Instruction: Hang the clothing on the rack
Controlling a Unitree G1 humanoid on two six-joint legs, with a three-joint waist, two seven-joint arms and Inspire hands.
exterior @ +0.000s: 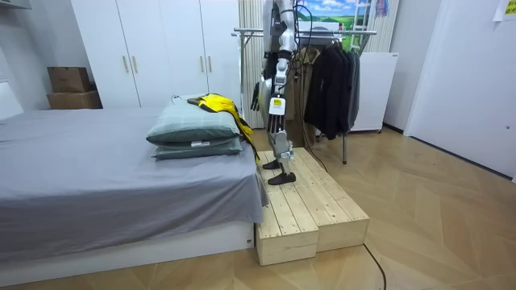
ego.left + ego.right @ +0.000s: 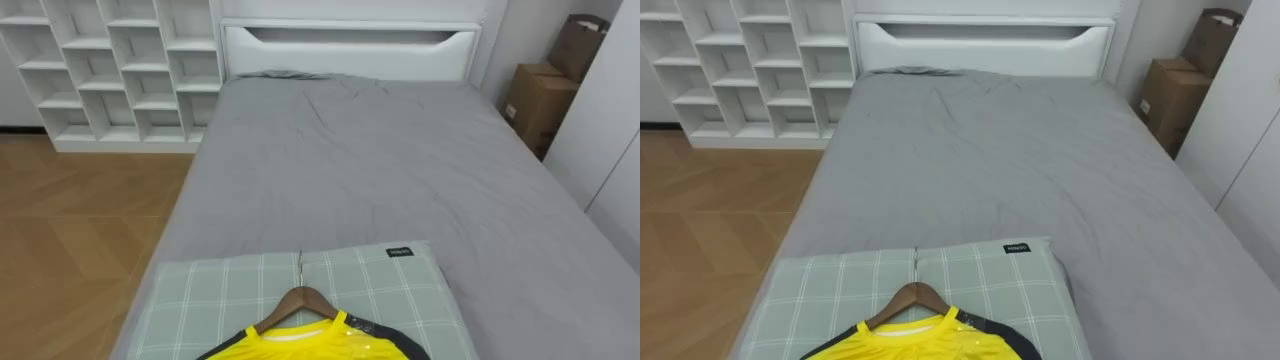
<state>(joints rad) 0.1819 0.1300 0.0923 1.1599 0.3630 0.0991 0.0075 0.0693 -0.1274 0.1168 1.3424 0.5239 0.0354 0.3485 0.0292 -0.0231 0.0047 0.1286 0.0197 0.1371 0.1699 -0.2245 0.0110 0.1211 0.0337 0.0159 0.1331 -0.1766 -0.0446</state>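
Pillows of pale green checked cloth (image 1: 193,133) lie stacked two high at the near end of a wide bed covered in a grey sheet (image 2: 380,170). On the top pillow rests the task's garment, a bright yellow shirt with dark trim (image 2: 300,345). It is already threaded onto a brown wooden coat hanger (image 2: 300,300), whose metal hook points toward the far end of the bed. In the room view part of the shirt drapes over the pillows' edge on the robot's side.

At the far end stands a white padded headboard (image 2: 350,50). A white cube shelf unit (image 2: 120,70) stands far left on the wooden floor, and brown cardboard boxes (image 2: 540,100) sit far right.

In the room view the robot stands upright on a low platform of pale wooden planks (image 1: 314,209) at the foot of the bed, facing the pillows. Behind it is a metal clothes rack hung with dark garments (image 1: 330,72). Its left hand (image 1: 276,105) hangs by its body. The dark shape just ahead of its waist seems to be the right hand (image 1: 256,97). Both are too small to tell whether the fingers are straight or curled, and both are apart from the shirt.
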